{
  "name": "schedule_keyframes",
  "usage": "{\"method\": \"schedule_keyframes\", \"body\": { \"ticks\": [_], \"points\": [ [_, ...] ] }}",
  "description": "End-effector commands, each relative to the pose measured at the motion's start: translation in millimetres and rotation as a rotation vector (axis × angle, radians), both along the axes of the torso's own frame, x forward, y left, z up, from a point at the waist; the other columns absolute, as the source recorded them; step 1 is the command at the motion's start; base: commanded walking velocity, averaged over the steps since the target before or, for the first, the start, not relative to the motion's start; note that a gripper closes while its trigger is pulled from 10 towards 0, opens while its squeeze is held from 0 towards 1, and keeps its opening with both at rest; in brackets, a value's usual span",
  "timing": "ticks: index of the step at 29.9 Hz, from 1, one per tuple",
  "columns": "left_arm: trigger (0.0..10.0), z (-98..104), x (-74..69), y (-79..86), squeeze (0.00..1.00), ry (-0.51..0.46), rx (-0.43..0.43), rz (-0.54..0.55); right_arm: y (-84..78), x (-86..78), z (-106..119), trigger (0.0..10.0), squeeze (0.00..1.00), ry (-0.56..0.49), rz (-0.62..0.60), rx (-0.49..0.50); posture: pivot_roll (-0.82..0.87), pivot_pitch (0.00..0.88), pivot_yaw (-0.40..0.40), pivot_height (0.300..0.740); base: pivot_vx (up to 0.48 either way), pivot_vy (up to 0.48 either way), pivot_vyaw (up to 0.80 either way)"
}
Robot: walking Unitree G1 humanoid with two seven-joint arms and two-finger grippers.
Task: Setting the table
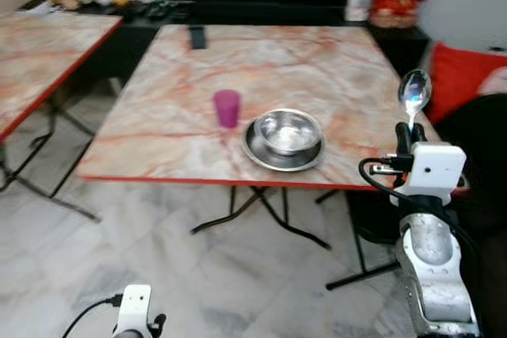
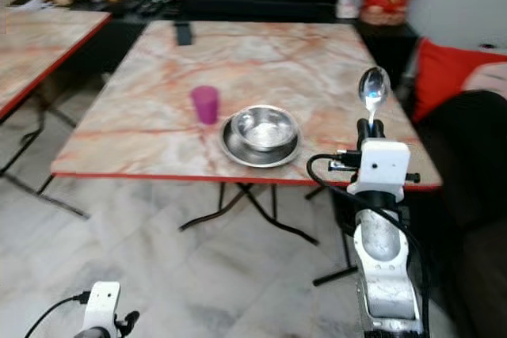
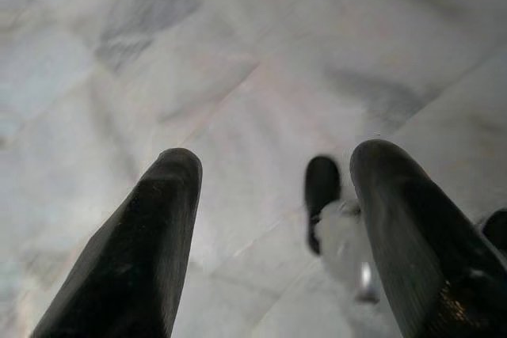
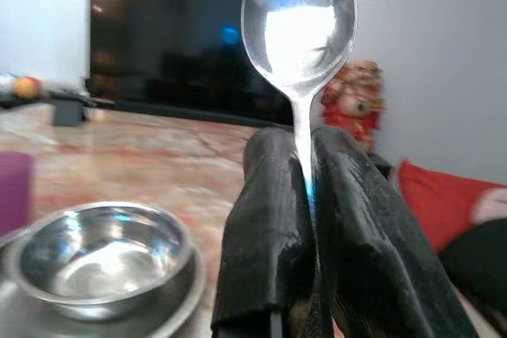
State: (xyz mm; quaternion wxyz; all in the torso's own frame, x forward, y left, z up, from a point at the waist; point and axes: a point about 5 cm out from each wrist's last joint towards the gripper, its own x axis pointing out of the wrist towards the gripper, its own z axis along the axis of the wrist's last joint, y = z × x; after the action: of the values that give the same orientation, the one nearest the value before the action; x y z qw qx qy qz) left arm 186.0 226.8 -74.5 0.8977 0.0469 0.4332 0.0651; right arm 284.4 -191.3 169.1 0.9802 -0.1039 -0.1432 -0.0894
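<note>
A marble-topped table (image 1: 317, 61) with a red edge carries a steel bowl (image 1: 287, 131) on a steel plate (image 1: 261, 156) near its front edge. Just left of the bowl stands a purple cup (image 1: 226, 108). My right gripper (image 1: 406, 134) is raised at the table's front right corner, shut on the handle of a metal spoon (image 1: 414, 93) that points upright, bowl end up. In the right wrist view the spoon (image 4: 299, 21) rises from between the black fingers (image 4: 265, 235), with the steel bowl (image 4: 99, 255) beyond. My left gripper (image 3: 269, 219) hangs low over the floor, open.
A dark remote-like object (image 1: 197, 36) lies at the table's far edge. A second marble table (image 1: 40, 53) stands to the left. A red cushion (image 1: 463, 77) and dark seat are at the right. Folding table legs (image 1: 261, 207) cross under the table over grey tiled floor (image 1: 158, 275).
</note>
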Motion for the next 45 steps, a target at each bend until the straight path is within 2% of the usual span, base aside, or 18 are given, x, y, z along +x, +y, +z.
{"method": "schedule_keyframes", "body": {
  "ticks": [1,13,28,45],
  "points": [
    [10.0,-1,-0.7,-1.5,0.00,0.015,0.000,-0.003,-6.1,-2.2,1,10.0,0.00,-0.010,-0.020,0.006,0.02,0.000,-0.004,0.740,0.251,0.000,0.00],
    [10.0,0,1.5,-4.0,0.00,0.008,-0.003,-0.012,-5.4,-1.7,2,10.0,0.00,-0.011,-0.019,0.014,0.01,0.000,-0.007,0.740,0.256,0.000,0.00],
    [10.0,4,12.9,-10.8,0.00,-0.028,-0.012,-0.026,-7.6,-1.8,2,10.0,0.00,-0.007,-0.025,0.012,0.01,0.000,-0.008,0.740,0.274,0.000,0.00],
    [10.0,4,11.4,-9.2,0.00,-0.018,-0.010,-0.022,-8.2,-1.7,1,10.0,0.00,-0.001,-0.034,0.017,0.01,0.000,-0.006,0.740,0.273,0.000,0.00]
  ]
}}
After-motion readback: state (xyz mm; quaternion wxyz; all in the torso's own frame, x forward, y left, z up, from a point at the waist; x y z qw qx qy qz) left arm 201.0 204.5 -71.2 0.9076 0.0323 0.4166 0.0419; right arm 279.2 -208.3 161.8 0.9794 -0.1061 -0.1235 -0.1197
